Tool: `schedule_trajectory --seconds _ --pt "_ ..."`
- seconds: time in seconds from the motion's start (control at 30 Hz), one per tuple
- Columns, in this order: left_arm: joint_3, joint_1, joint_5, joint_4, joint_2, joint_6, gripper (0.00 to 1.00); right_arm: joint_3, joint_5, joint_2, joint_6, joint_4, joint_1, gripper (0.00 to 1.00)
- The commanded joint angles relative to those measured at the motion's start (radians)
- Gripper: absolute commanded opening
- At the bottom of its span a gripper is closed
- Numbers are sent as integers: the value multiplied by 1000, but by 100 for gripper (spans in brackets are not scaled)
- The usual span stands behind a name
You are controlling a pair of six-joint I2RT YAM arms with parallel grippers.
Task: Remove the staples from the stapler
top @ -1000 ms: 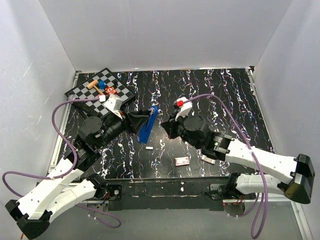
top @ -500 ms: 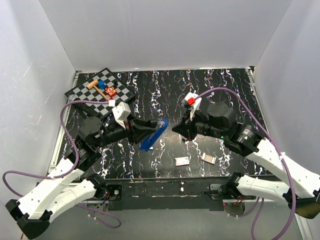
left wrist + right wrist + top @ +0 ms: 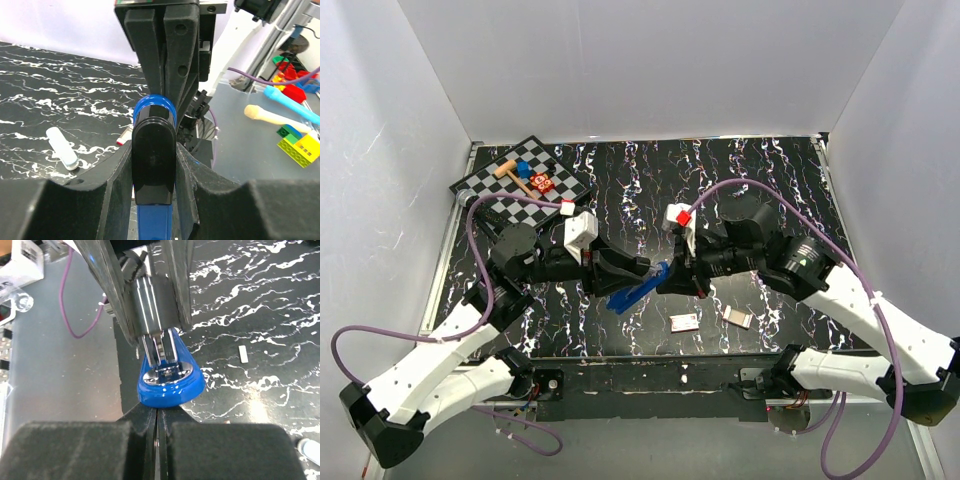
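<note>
White walls enclose a black, white-veined table (image 3: 750, 180), with a checkered board (image 3: 490, 195) set at its far left corner. Over the table's middle the stapler (image 3: 642, 291) is clamped by its sides between the partly open left fingers (image 3: 112, 185), its long axis laid from near left to far right. The right fingers (image 3: 75, 450) are pressed shut, with the stapler's rounded blue end at their tips.

Centre blocked: the left arm (image 3: 525, 262) and right arm (image 3: 790, 262) meet at the stapler (image 3: 642, 290). Far right of the table (image 3: 760, 170) — open passage. Far left is obstructed by the checkerboard (image 3: 485, 192); near centre-right by a packet (image 3: 685, 321) and tan card (image 3: 738, 318).
</note>
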Motion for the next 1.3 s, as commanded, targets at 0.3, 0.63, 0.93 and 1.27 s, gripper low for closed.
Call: schedule_trajectory --seconds 0.3,0.63,0.93,1.27 --pt "47 -4 289 94 91 -28 0 216 -201 149 -95 83 -2 1" --pt "107 -34 404 98 196 -32 0 315 -279 265 -132 70 38 1" --pt "118 -54 338 69 184 -2 0 301 -215 244 -149 47 40 1" --pt "138 -54 69 -81 76 92 0 88 41 46 -81 81 21 1"
